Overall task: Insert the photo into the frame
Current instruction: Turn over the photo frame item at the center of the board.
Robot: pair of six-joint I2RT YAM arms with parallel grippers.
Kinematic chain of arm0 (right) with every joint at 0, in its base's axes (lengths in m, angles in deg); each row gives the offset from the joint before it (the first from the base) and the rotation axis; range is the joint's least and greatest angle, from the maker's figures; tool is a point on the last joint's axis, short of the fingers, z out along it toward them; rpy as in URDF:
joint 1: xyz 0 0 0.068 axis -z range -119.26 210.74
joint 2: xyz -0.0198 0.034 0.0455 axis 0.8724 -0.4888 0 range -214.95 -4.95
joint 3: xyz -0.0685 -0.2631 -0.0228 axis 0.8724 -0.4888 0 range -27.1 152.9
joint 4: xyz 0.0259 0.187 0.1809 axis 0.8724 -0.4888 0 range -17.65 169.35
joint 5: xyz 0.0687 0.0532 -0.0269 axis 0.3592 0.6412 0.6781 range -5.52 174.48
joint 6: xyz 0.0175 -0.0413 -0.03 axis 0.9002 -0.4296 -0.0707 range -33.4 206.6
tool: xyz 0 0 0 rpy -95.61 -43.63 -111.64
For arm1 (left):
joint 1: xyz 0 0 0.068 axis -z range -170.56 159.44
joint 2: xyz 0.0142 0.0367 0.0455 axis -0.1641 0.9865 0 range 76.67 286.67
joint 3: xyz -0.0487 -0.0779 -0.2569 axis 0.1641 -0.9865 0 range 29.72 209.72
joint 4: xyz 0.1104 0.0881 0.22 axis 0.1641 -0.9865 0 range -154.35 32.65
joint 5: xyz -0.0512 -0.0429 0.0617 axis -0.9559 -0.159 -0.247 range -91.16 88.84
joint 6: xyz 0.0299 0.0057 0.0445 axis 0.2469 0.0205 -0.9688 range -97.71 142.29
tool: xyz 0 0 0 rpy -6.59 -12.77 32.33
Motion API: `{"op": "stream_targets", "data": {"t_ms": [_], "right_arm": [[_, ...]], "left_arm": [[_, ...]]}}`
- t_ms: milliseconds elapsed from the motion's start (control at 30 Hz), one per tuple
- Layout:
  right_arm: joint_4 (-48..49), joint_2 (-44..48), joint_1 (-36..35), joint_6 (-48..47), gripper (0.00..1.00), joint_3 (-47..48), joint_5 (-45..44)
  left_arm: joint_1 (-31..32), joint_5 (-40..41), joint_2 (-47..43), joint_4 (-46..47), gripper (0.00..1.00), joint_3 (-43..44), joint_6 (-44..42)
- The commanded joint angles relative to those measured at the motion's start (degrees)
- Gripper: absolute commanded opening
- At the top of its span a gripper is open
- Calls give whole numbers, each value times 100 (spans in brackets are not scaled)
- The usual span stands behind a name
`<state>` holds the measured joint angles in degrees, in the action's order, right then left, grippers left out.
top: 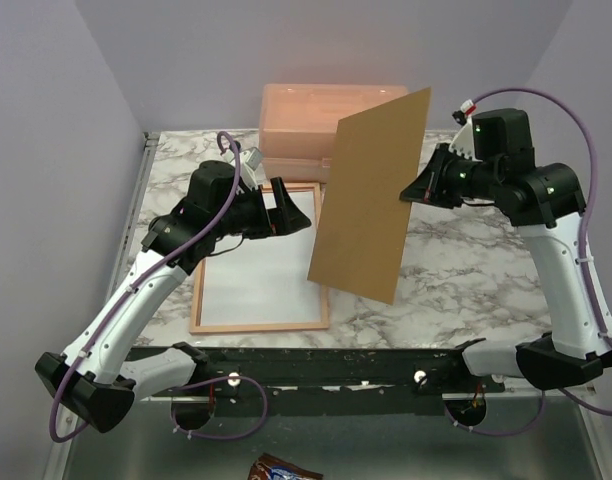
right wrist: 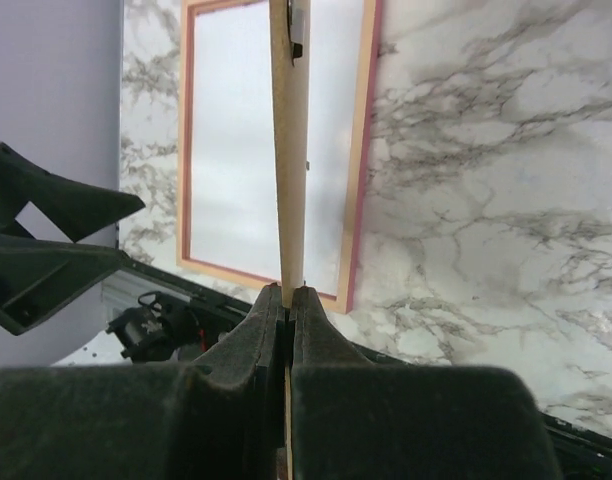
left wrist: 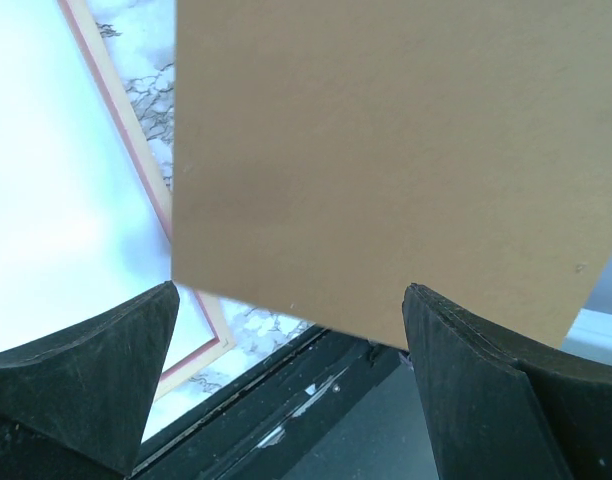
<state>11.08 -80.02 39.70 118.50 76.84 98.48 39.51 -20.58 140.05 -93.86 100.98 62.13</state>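
Right wrist: fingers [right wrist: 254,345] pinch board [right wrist: 289,150] edge-on; top external shows face.

No legible text, label, brand or number in any view.

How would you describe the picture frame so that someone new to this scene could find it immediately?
On the marble table, look at the left half, in front of the peach box. The frame lies flat, a thin wood-coloured border around a white middle, unlike the brown board that the right gripper holds up.
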Motion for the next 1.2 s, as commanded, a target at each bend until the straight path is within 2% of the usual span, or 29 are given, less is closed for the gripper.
{"op": "stream_targets", "data": {"t_ms": [0, 100, 367, 633, 867, 1167], "right_arm": [[-590, -150, 3, -177, 0, 933, -534], [-954, -316, 3, -308, 0, 1128, -609], [-1297, -409, 6, -556, 0, 659, -859], [-1302, -789, 0, -740, 0, 913, -115], [-1310, -419, 0, -618, 1, 873, -22], [-1304, 172, 3, -557, 0, 83, 37]], "left_arm": [[-27, 184, -74, 30, 96, -73, -101], [-27, 180, -14, 38, 96, -104, -99], [-27, 189, 72, 31, 96, -132, -46], [-28, 205, 140, -3, 96, -127, -35], [-27, 151, 225, 83, 96, -164, -22], [-27, 112, 165, 127, 96, -270, -2]]}}
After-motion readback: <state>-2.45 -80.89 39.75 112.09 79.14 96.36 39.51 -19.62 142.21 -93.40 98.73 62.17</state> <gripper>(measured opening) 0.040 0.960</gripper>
